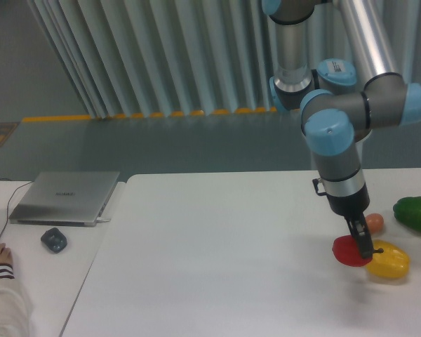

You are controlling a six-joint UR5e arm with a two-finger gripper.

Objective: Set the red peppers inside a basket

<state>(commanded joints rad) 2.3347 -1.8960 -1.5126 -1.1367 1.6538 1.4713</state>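
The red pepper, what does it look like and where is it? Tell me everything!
The red pepper is a glossy, rounded bell pepper with a smooth skin. It sits near the right end of the white table, right beside the yellow pepper. The robot's hand is pressed against its right side and looks shut on it, hiding the stem.
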